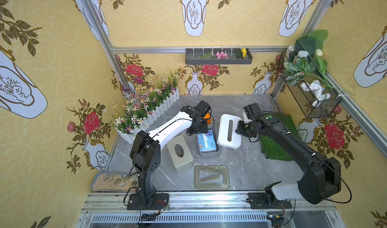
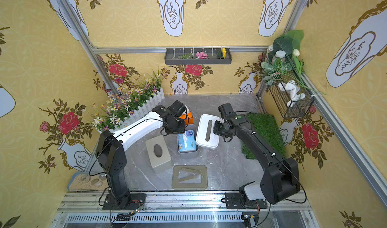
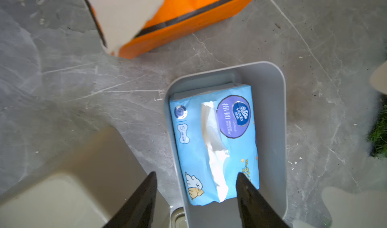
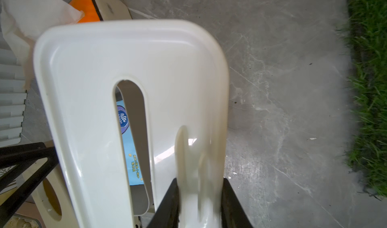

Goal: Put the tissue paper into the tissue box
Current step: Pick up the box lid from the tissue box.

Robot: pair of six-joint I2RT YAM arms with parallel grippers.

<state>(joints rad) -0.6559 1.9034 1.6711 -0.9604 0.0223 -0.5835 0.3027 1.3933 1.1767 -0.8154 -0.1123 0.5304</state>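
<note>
Left hand (image 3: 196, 174) above marble tabletop (image 3: 83, 90), floral walls (image 1: 146, 17)

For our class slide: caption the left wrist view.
Open fingers above a blue tissue pack lying in a grey box.

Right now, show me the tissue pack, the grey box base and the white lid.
tissue pack (image 3: 238, 153): left wrist view, on the blue wrapper.
grey box base (image 3: 272, 132): left wrist view, on its bare inside.
white lid (image 4: 83, 74): right wrist view, top face beside slot.
</note>
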